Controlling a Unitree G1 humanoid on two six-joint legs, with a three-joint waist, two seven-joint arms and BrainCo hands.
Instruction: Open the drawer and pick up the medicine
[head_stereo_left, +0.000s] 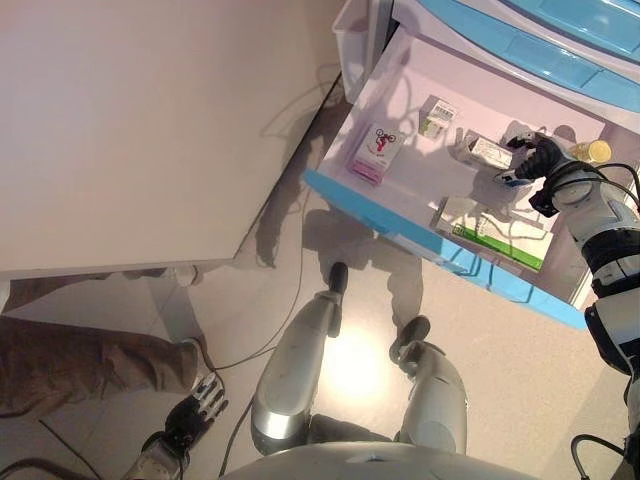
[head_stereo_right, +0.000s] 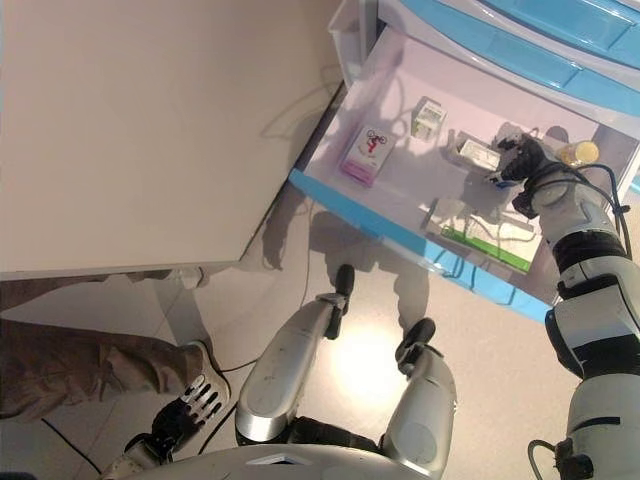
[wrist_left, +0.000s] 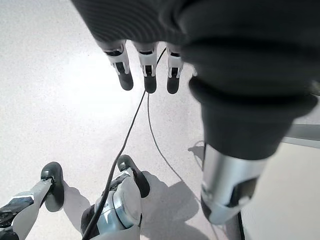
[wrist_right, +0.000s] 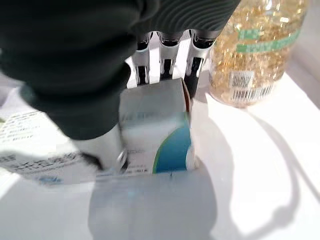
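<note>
Here the right hand (head_stereo_left: 538, 158) reaches inside the open drawer (head_stereo_left: 400, 225), fingers (wrist_right: 194, 67) and thumb still open around the medicine box (wrist_right: 156, 131), white with a blue-green patch, beside the capsule bottle (wrist_right: 254, 47). Left hand (head_stereo_left: 197, 407) hangs released.
</note>
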